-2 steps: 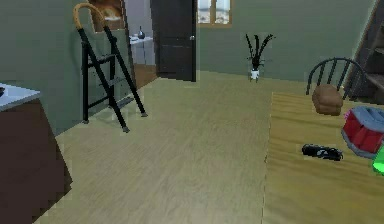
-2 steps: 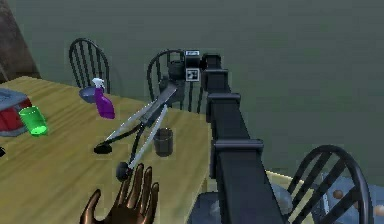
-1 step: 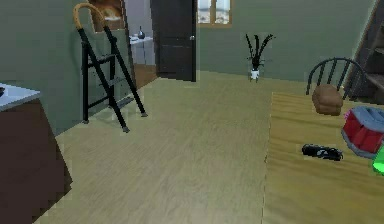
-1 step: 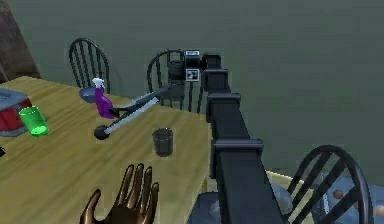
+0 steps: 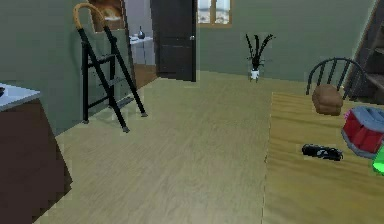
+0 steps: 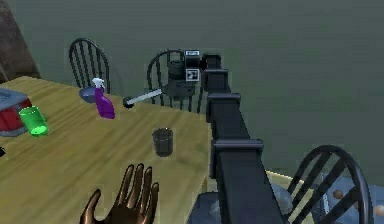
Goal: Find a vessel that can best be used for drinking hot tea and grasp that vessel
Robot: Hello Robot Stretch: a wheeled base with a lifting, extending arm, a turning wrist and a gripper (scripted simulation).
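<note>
Nearest you, a dark brown hand-shaped statue (image 6: 122, 200) stands on the pale wooden table (image 6: 60, 170). Just beyond it sits a small dark grey cup (image 6: 162, 141), likely your tea vessel, though any handle is too small to make out. Farther out, the gripper (image 6: 131, 101) points left, near a purple spray bottle (image 6: 103, 102). You cannot tell the state of its fingers, nor whether it holds anything. Judged step: approach. Next, bring the gripper nearer and down to the cup. The left edge cuts off a red-and-grey object (image 6: 8, 110).
</note>
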